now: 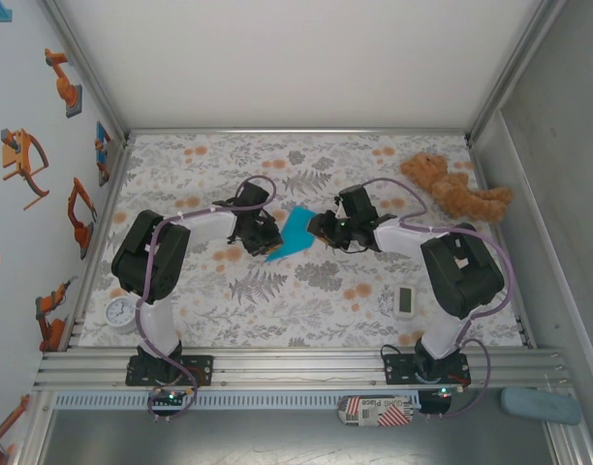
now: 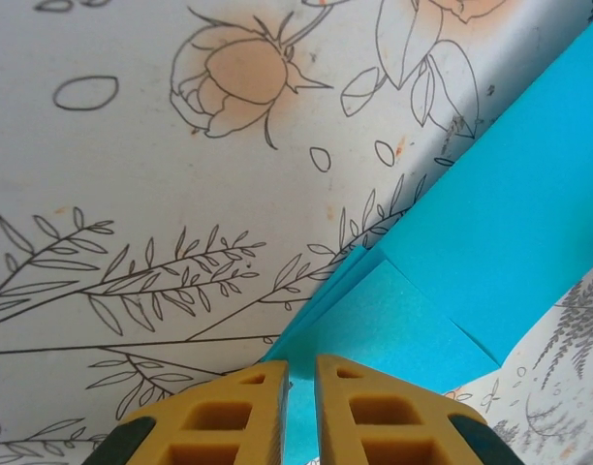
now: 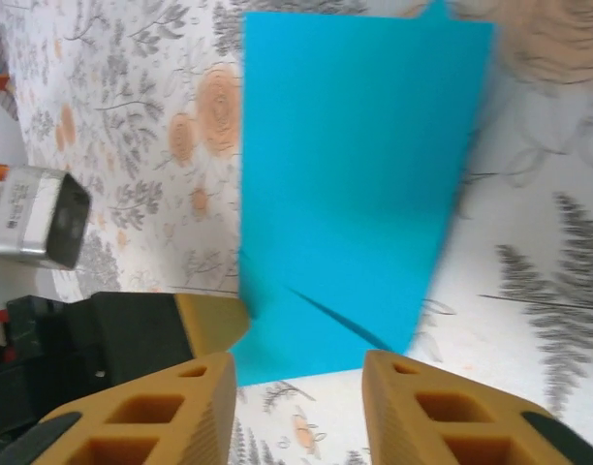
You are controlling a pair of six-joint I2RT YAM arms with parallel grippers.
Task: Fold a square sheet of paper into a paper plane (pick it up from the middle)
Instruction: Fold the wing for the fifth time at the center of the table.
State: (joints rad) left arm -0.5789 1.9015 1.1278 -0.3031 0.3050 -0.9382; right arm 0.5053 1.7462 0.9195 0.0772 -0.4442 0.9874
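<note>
Reading matter first, and there's not much. The striped, flag-patterned item (image 1: 374, 412) on the front ledge carries a printed label, too small to make out. The white timer (image 1: 405, 300) near the right arm's base shows a display I can't read. The round white clock (image 1: 120, 312) sits by the left arm's base, its face too tiny to read.

Around the edges, a brown teddy bear (image 1: 456, 189) sprawls at the far right corner of the floral tablecloth (image 1: 306, 300), well apart from the action. A grey-blue pad (image 1: 541, 405) lies on the front right ledge. Nothing stands between the arms and the middle.

There, in the centre of the cloth between both wrists, is the sheet of paper (image 1: 298, 231). It's bright cyan and plain, with stacked layered edges along one side and a sharp diagonal crease near a corner. The left gripper (image 2: 298, 373) has its yellow fingers (image 2: 374, 417) pinched almost together on that layered corner, blue showing in the slit. The right gripper (image 3: 298, 360) stands with its jaws wide apart, gripping nothing, the paper's near edge lying just ahead of its tips.
</note>
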